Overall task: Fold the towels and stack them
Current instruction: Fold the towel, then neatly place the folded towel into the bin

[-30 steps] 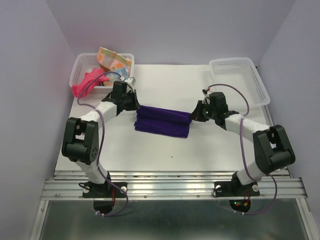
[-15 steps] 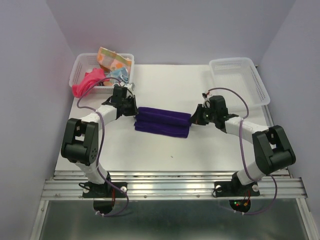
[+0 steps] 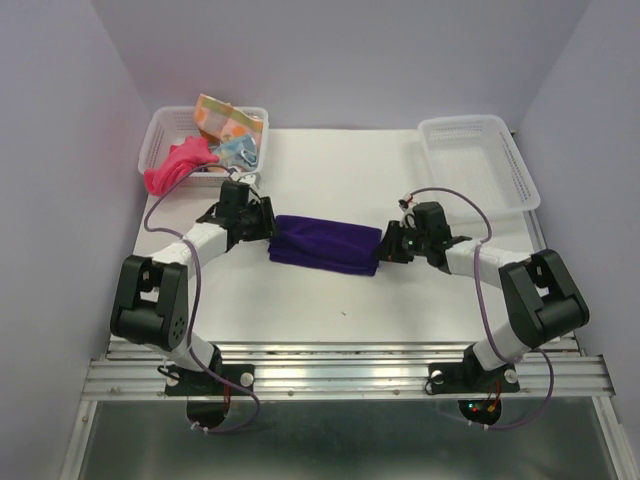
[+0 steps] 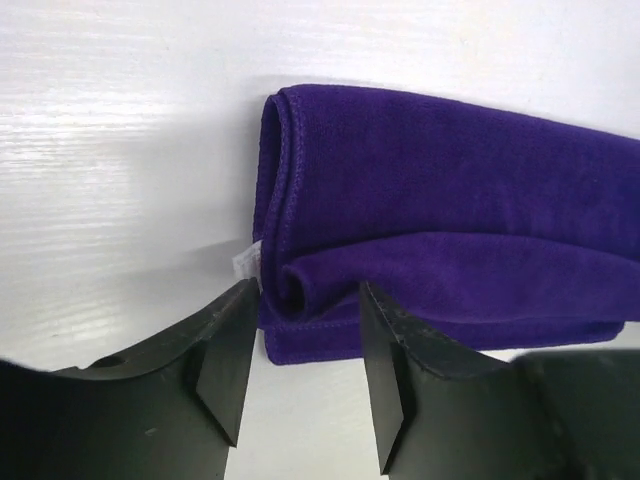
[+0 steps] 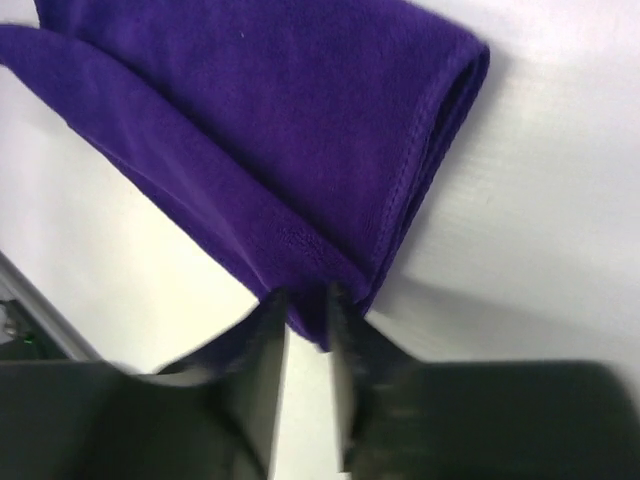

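Midway across the table (image 3: 330, 300) lay the purple towel (image 3: 325, 245), folded lengthwise into a long narrow band of several layers, one end toward each arm. At its left end the left gripper (image 4: 305, 330) stood about half open. It had one finger on each side of the rolled fold and sat loosely around it, not squeezing as far as I could see. At the other end the right gripper (image 5: 308, 330) was down to a narrow slot with the towel's corner inside. Its fingers were blurred, so I could not tell whether it pinched the cloth or merely stood around it.

To my eye the job was at an early stage. One towel had its long folds in but still looked rumpled, with its edges not lined up. It was a long strip, too, and I reckoned it wanted at least one more fold, end to end, before it could start a pile.

The others had not been dealt with. The pink towel (image 3: 178, 165) hung crumpled over the rim of the left basket (image 3: 160, 130) at the far left corner. The orange towel (image 3: 225, 117) and the blue towel (image 3: 238, 150) were bunched up in the same basket. Nothing was stacked anywhere, and I saw no towel in the right basket (image 3: 470, 125). That left three towels to fold, and all the stacking.
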Controlling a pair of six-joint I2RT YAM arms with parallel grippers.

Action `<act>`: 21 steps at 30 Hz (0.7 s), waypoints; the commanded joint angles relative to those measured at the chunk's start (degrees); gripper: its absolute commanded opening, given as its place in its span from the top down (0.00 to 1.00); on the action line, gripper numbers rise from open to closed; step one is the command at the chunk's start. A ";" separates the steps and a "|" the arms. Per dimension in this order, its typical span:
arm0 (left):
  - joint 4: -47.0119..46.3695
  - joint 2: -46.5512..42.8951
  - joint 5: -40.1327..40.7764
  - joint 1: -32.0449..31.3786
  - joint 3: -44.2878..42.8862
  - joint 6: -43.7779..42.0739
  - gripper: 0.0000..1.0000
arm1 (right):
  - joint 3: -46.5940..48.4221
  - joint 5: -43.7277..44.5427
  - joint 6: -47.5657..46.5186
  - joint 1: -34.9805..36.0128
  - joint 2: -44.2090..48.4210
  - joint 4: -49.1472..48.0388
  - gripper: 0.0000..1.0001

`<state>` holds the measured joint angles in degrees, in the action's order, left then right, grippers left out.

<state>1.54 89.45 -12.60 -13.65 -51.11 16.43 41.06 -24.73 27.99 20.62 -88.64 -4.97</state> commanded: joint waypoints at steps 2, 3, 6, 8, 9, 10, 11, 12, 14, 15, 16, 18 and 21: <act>-1.19 -8.84 2.14 0.29 3.29 3.69 0.15 | -3.17 -1.46 0.58 0.91 3.38 -0.83 0.45; -1.28 -11.12 2.23 0.29 4.52 3.88 0.01 | -3.26 -1.03 0.58 0.91 3.82 -0.39 0.35; -1.19 -15.69 4.16 0.29 6.63 5.71 0.01 | -2.74 1.08 0.75 1.00 6.27 1.71 0.18; -1.19 -17.63 6.26 0.29 7.08 6.95 0.01 | -2.39 4.06 1.36 1.09 7.60 2.86 0.03; -1.28 -18.34 6.45 0.29 7.34 7.21 0.01 | -1.86 5.12 1.63 1.09 8.56 3.21 0.01; -2.50 -19.56 6.97 0.29 7.52 7.39 0.01 | -1.51 6.61 2.15 1.09 8.75 3.65 0.00; -2.68 -19.92 7.32 0.29 7.61 7.65 0.01 | -0.99 7.50 2.68 1.17 8.66 4.00 0.00; -2.60 -20.45 7.68 0.29 7.52 7.83 0.01 | 0.24 8.72 3.38 1.78 7.96 4.79 0.00; -2.60 -20.72 8.38 0.29 7.69 7.75 0.01 | 1.74 11.36 4.44 2.75 6.73 6.36 0.00; -2.42 -20.89 8.47 0.29 7.61 7.74 0.01 | 2.53 14.94 5.05 3.28 5.94 6.90 0.00; -2.42 -20.89 8.82 0.29 7.61 7.74 0.01 | 4.62 16.89 6.71 4.24 4.02 8.30 0.01; -2.42 -20.90 8.91 0.29 7.69 7.66 0.01 | 6.74 21.82 7.78 5.21 2.08 9.45 0.02; -2.51 -21.33 8.82 0.29 7.87 7.48 0.01 | 11.05 28.03 9.19 7.67 -2.66 12.69 0.08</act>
<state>0.67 70.04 -4.95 -13.63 -43.92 23.70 46.30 -7.53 34.26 26.04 -88.36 4.01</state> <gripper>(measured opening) 0.986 0.947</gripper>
